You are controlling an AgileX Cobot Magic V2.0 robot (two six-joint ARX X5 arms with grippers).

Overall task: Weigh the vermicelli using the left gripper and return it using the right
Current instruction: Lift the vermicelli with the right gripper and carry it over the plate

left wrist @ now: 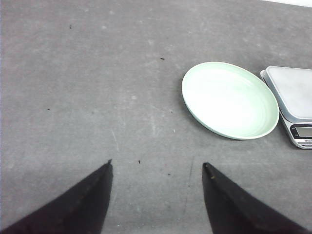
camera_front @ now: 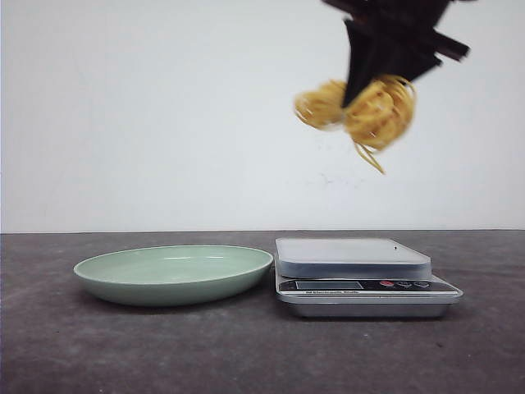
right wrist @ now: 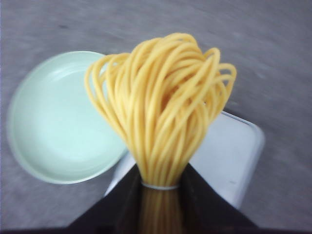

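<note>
— Hanging high over the scale point(camera_front: 354, 261), is that the noodle bundle point(camera_front: 367, 111)?

— Yes. The right gripper point(camera_front: 371, 75) is clamped on it, well above the scale's flat tray, with nothing touching the scale. In the right wrist view the yellow noodles point(right wrist: 163, 107) fan out from between the two dark fingers point(right wrist: 202, 200), bound by a thin pale band at the pinch.

— And the left gripper point(left wrist: 156, 168)?

— Its two pointed fingers point(left wrist: 90, 202) stand wide apart with only bare grey table point(left wrist: 87, 78) between them. It grips nothing.

— Where's the plate point(camera_front: 174, 275)?

— The pale green plate sits on the table just beside the scale, on the robot's left of it. I cannot tell whether they touch. The scale's display is too small to read.
</note>
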